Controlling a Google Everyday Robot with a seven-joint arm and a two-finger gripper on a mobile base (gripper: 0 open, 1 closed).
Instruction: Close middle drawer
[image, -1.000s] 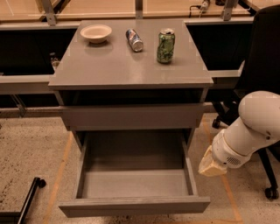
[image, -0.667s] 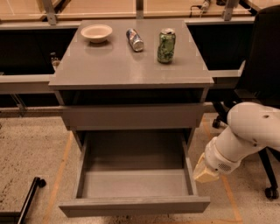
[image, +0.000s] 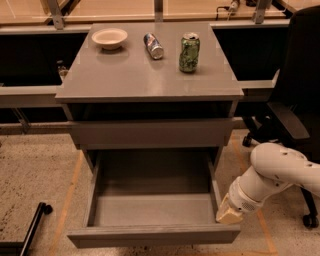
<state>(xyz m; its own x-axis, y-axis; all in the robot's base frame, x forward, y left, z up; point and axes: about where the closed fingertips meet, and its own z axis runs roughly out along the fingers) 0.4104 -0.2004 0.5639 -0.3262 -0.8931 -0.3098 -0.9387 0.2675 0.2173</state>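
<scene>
The middle drawer (image: 150, 235) is pulled far out of the grey cabinet (image: 145, 80), showing its grey box interior with nothing in it. Its flat front faces the camera at the bottom of the view. The taller front above it (image: 150, 133) sits close to the cabinet body. The lowest front is hidden under the open drawer. My gripper (image: 229, 214), tan at the tip of a white arm (image: 275, 172), is at the drawer's right side wall near its front right corner, touching or almost touching it.
On the cabinet top stand a white bowl (image: 109, 38), a silver can lying on its side (image: 153, 45) and an upright green can (image: 189, 52). A black office chair (image: 295, 100) stands at the right behind my arm. A black bar (image: 35, 222) lies on the floor at lower left.
My arm has swung left and down, bringing the gripper from beside the drawer's right wall to its front right corner. The drawer has not visibly moved.
</scene>
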